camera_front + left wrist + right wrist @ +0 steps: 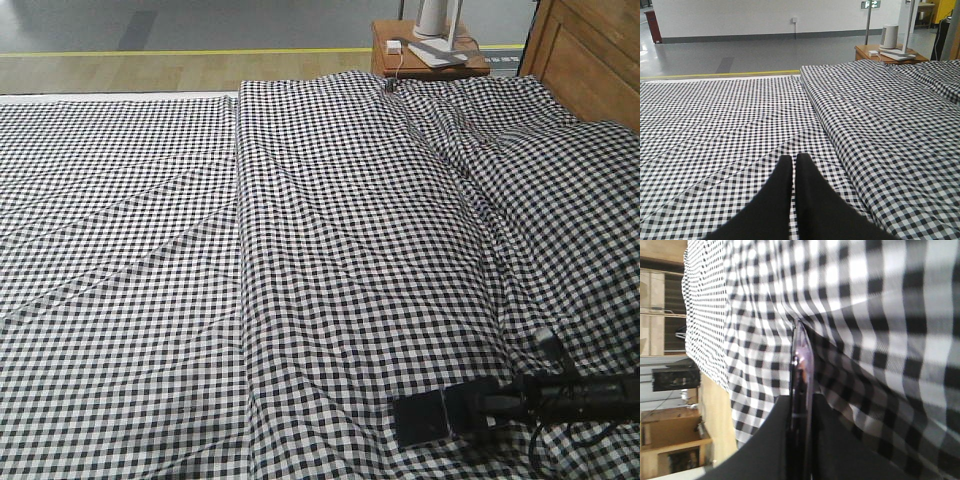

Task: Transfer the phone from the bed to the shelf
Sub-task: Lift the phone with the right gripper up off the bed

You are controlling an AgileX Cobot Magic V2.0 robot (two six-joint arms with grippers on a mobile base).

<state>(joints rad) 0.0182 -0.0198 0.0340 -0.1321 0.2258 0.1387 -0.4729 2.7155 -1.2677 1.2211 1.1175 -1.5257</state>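
Clamped edge-on between fingers of black right gripper [801, 407]: thin glossy black phone [801, 360] with pinkish rim, resting on or just above black-and-white checked bed [300, 250], near front right. Left gripper [794, 167] pinched together, empty. Lift straight, hold level, avoid fabric folds. No legible writing; green wall sign [871, 4] blurred.

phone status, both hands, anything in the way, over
Left hand shut, empty, above the black-and-white checked bed. Right hand shut on the thin glossy black phone, edge-on against the fabric. Only cloth folds nearby.
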